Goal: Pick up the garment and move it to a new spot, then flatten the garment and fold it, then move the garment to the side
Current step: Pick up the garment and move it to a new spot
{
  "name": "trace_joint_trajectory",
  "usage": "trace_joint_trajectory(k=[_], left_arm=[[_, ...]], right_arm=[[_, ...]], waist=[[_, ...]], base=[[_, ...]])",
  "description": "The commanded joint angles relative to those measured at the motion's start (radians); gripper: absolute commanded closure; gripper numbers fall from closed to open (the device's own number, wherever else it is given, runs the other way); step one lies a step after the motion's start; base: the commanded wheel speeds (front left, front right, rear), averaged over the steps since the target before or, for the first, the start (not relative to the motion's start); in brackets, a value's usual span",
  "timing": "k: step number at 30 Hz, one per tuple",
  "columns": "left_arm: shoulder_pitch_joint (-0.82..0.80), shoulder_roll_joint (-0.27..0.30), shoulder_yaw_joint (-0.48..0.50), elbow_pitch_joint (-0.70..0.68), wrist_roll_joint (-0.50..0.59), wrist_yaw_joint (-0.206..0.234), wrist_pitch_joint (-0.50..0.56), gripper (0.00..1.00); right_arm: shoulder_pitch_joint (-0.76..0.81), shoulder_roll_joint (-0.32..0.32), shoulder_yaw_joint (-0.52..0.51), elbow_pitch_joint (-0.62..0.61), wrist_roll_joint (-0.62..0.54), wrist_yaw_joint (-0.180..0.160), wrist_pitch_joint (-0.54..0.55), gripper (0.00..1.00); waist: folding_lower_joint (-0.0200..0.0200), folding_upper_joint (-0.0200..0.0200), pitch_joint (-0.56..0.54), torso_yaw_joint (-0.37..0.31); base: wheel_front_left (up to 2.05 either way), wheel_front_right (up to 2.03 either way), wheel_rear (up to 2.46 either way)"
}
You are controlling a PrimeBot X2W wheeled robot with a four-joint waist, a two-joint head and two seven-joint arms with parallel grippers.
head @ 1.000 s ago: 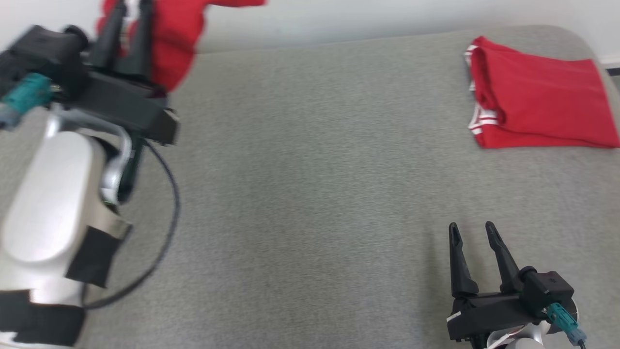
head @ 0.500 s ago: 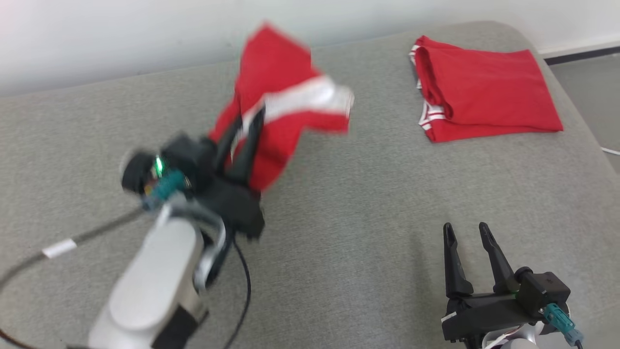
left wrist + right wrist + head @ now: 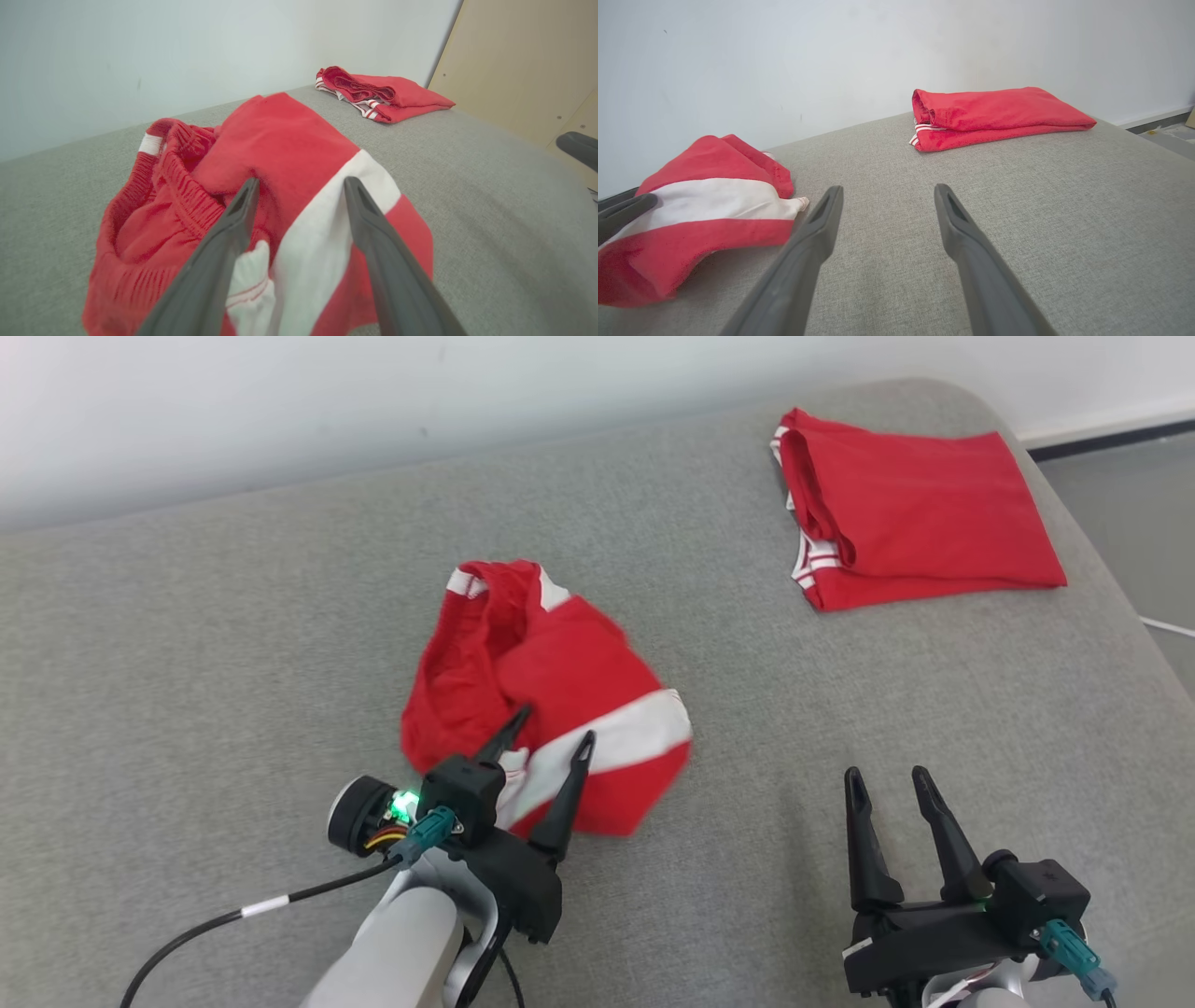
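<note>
On the grey cushion [image 3: 280, 616], at twelve o'clock from the left gripper [image 3: 551, 728], lies the crumpled garment [image 3: 523, 663], running eleven to five; jaws wide, straddling its near edge, gripping nothing. Farther off, the right gripper [image 3: 885, 775], wide too, has it at ten.

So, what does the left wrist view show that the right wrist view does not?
Left wrist view, not the right: the ribbed waistband of the crumpled garment, and a beige panel at the far right. Right wrist view, not the left: a dark skirting and a bit of floor. Both: the crumpled garment, the folded garment, the grey cushion and the white wall.
</note>
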Motion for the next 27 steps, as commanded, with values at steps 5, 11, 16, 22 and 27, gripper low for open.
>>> trace_joint_trajectory(k=[5,11,16,22,27], left_arm=[[0.006,-0.002,0.038,-0.058,0.006,0.009,-0.018,0.0],[0.067,0.046,0.122,-0.18,0.029,0.04,-0.019,0.0],[0.137,0.1,0.199,-0.25,0.055,0.066,-0.019,0.0],[0.259,0.16,0.314,-0.351,0.072,0.093,-0.019,0.0],[0.378,0.186,0.395,-0.424,0.076,0.096,-0.019,0.0]], right_arm=[[0.012,0.005,-0.014,-0.001,0.003,-0.003,-0.005,0.0],[0.017,0.004,-0.018,-0.004,0.009,-0.003,-0.005,0.0],[0.026,0.004,-0.031,-0.005,0.001,-0.003,-0.005,0.0],[0.044,0.004,-0.044,-0.003,-0.002,-0.003,-0.005,0.0],[0.063,0.004,-0.046,-0.004,-0.004,-0.003,-0.005,0.0]], waist=[[0.0,0.0,-0.04,0.046],[0.0,0.0,-0.078,0.103],[0.0,0.0,-0.108,0.151],[0.0,0.0,-0.148,0.192],[0.0,0.0,-0.175,0.216]], base=[[0.0,0.0,0.0],[0.0,0.0,0.0],[0.0,0.0,0.0],[0.0,0.0,0.0],[0.0,0.0,0.0]])
